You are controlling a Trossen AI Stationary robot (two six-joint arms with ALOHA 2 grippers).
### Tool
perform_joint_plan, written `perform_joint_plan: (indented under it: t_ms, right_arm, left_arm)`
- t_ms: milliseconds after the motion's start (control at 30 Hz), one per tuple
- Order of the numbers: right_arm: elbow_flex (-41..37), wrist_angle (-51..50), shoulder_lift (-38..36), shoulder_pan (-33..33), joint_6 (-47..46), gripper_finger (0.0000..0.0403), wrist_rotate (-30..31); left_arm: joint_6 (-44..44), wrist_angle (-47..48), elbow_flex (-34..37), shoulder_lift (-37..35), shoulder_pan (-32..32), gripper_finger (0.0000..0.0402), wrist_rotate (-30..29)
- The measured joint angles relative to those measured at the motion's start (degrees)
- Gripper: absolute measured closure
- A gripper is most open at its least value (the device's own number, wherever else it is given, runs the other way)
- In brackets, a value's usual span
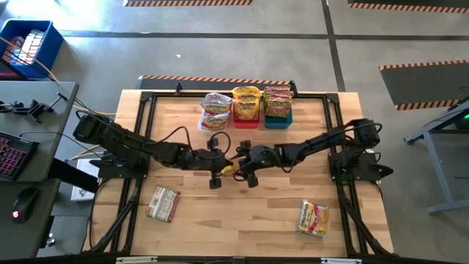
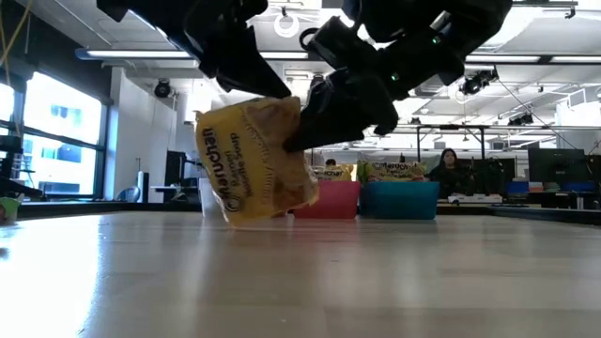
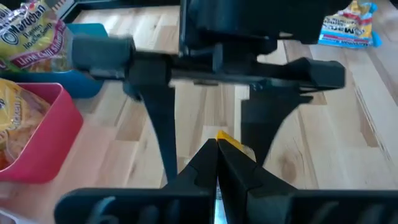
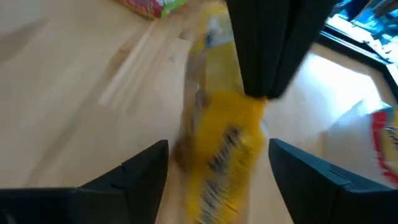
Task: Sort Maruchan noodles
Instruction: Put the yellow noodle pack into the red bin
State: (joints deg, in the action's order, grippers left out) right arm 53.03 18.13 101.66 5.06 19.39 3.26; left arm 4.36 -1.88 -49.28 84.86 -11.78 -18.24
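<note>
A yellow Maruchan noodle packet [image 2: 258, 160] hangs over the table's middle, and my left gripper [image 1: 222, 170] is shut on it. My right gripper [image 4: 217, 155] faces it from the right, open, with one finger on each side of the packet [image 4: 217, 137]. Whether those fingers touch it I cannot tell. At the far edge stand a clear bin [image 1: 215, 111] of silvery-white packets, a red bin [image 1: 246, 110] of yellow ones and a teal bin [image 1: 278, 108] of reddish ones. My left gripper pinches the yellow packet's upper edge [image 4: 249, 102] between its two shut fingers [image 4: 273, 56], coming slanting down from the table's left. A bit of yellow [image 3: 231, 143] shows at the fingertips. The packet hangs below them, tilted, and looks clear of the table.
A reddish and green packet [image 1: 163, 204] lies flat near the front left. A yellowish packet [image 1: 313, 218] lies flat near the front right. The black frame rails [image 1: 139, 132] run along the table's edges. Bare wood lies between the arms and the near edge.
</note>
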Motion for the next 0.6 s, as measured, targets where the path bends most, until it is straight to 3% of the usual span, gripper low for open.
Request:
perform_joint_plan:
  t_ms: [400,600]
  right_arm:
    - [-1.02,5.08,0.86,-0.94,-9.11,0.0214,-2.72]
    - [-1.41,6.08,0.86,-0.94,-8.72,0.0296,-5.39]
  left_arm:
    - [-0.60,-2.55,0.00,0.00,0.50,0.0401,-0.67]
    - [-4.46,-6.26,0.54,-2.22,-0.45,0.0386,-1.04]
